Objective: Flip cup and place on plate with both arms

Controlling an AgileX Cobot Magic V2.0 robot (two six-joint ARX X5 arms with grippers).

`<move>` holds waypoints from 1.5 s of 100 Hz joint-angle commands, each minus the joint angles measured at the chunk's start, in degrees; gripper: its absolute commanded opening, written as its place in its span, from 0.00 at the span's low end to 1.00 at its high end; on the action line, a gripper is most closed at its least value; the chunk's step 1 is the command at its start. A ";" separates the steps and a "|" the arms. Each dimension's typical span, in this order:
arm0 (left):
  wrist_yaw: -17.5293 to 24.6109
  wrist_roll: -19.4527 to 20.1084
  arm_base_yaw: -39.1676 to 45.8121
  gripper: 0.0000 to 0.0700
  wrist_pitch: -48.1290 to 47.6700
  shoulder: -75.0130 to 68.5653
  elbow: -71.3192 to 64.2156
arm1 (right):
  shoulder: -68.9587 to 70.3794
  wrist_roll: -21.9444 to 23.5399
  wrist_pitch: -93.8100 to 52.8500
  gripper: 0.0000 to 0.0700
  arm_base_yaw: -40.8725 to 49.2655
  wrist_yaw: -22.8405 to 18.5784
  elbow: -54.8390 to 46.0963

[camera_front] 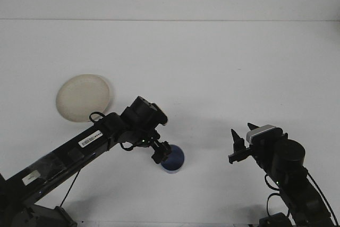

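White worktop (212,67) carries two things only: round cream-coloured plate (84,97) far left, lying flat with nothing on it, and small blue cylindrical cup (173,159) near centre front, standing mouth up, inside looks bare. Left gripper (161,152) reaches across to the cup's left rim, covering part of it; jaws state cannot tell. Right gripper (239,143) well apart to the right, jaws spread open, holding nothing.
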 commanded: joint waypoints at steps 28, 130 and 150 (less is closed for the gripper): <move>-5.64 0.04 -3.93 0.61 0.52 6.75 1.07 | 0.09 0.59 0.52 0.53 0.07 -0.20 0.17; -11.15 3.17 24.17 0.02 -20.13 3.82 27.15 | 0.09 0.39 0.48 0.53 0.07 0.02 0.17; -11.13 2.64 37.46 0.02 -21.05 3.93 27.06 | 0.09 0.39 0.48 0.53 0.07 0.00 0.17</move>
